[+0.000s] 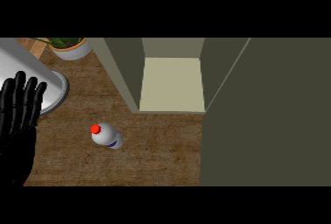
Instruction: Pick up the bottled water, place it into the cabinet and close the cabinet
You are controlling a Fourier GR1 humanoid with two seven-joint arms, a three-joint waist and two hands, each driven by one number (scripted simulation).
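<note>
The left hand (19, 118), the 1 you can see, rests at the frame's left edge, fingers straight, hiding part of a grey round object (58, 87). The bottled water (105, 135) (red cap) stands centre-left, apart, right of it.

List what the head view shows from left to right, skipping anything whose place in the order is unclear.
Black left hand, open with fingers up, at the left edge → green potted plant in a white pot → white water bottle with a red cap → open cabinet's cream shelf → wide dark olive cabinet panel.
</note>
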